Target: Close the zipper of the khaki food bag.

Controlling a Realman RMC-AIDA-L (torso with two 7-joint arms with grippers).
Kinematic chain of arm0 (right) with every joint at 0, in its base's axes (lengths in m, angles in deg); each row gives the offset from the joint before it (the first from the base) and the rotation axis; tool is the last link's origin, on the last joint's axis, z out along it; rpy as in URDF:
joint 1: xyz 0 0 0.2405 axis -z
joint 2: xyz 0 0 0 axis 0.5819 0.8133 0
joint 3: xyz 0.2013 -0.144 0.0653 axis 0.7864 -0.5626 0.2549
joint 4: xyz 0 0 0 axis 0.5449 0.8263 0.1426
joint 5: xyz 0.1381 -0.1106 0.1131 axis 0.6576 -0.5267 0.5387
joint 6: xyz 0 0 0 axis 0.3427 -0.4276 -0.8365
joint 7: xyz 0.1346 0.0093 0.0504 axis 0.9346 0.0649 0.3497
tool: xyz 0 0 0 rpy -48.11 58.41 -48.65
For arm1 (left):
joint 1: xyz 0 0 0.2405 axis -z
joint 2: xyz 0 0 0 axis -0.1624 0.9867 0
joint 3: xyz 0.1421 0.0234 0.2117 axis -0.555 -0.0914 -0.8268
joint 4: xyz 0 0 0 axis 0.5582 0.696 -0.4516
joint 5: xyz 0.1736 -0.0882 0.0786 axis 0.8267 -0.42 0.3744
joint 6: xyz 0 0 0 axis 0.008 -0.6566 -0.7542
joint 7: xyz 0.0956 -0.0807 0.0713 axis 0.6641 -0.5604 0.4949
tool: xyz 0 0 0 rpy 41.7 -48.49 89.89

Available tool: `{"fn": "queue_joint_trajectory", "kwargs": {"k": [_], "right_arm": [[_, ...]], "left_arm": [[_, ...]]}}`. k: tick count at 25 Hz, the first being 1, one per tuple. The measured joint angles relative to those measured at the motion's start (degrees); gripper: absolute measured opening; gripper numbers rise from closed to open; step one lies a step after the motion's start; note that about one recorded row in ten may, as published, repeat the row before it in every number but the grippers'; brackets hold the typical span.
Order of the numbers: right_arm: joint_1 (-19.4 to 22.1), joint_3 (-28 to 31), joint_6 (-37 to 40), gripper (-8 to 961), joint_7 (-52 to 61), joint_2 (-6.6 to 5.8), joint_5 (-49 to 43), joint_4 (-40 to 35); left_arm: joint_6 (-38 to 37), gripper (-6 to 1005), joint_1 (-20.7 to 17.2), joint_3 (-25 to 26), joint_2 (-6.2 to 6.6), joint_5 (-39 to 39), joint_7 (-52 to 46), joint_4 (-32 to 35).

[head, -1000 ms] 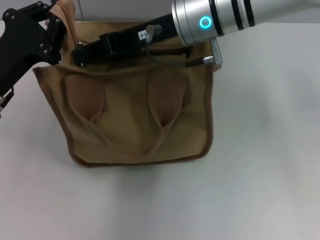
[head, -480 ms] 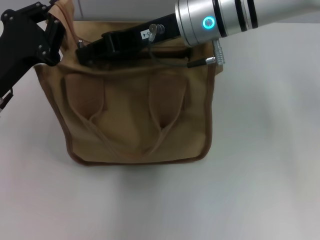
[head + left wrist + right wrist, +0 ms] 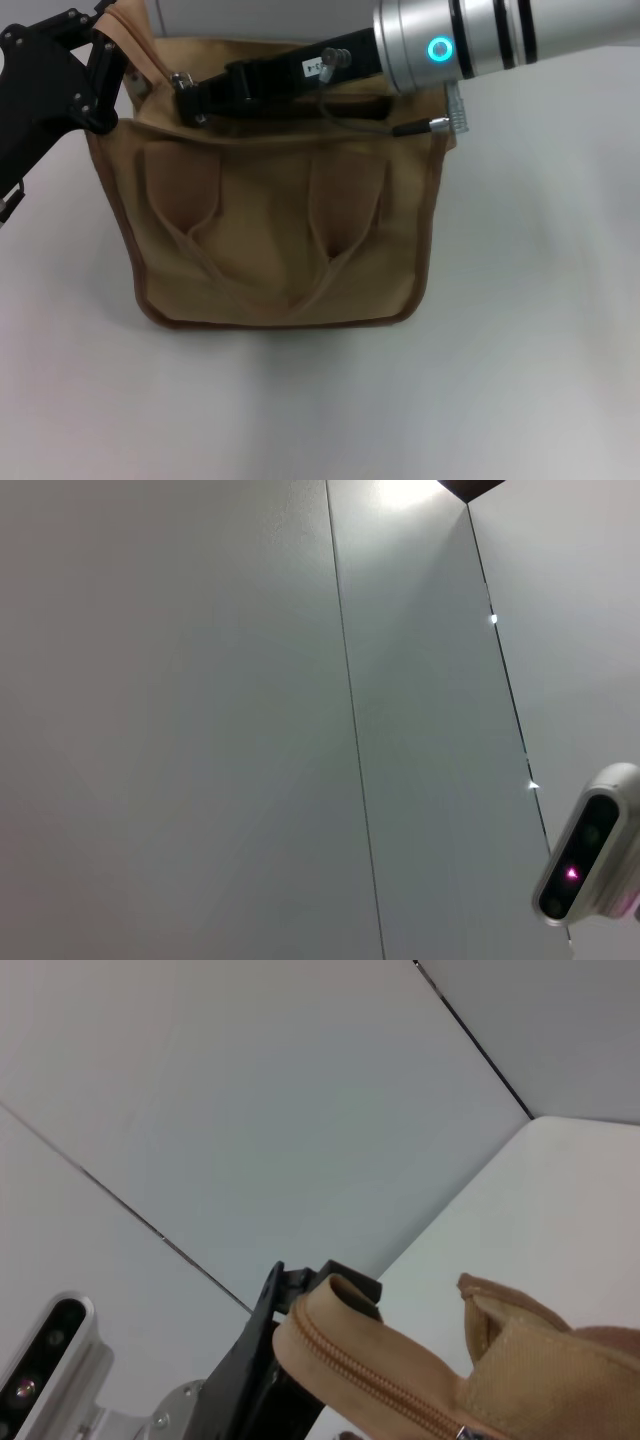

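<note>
Head view showed the khaki food bag (image 3: 280, 230) standing on the white table (image 3: 520, 380), handles draped down its front. The left gripper (image 3: 105, 60) pinched the bag's raised top corner, jaws pressed on the fabric. The right gripper (image 3: 190, 95) lay across the top panel at the zipper (image 3: 370, 1375) pull; its jaws were closed.

The left gripper (image 3: 105, 40) sat at the far left, its black fingers clamped together; its arm ran off leftward. The right gripper (image 3: 190, 100) reached leftward from its silver wrist; its fingers were closed.
</note>
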Motion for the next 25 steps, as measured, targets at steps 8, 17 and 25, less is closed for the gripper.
{"fn": "queue_joint_trajectory", "kwargs": {"k": [8, 17, 25], "right_arm": [[1.3, 0.2, 0.6, 4, -1.9, 0.0, 0.2, -1.0], [2.8, 1.7, 1.0, 4, -3.6, -0.09, 0.2, -1.8], [3.9, 2.7, 1.1, 4, -4.1, -0.29, 0.0, -2.0]], "left_arm": [[2.0, 91, -0.1, 0.2, 0.0, -0.3, 0.0, 0.0], [6.0, 93, -1.1, 0.3, 0.09, -2.8, 0.0, 0.0], [8.0, 95, -1.4, 0.2, 0.21, -4.1, 0.0, 0.0]]}}
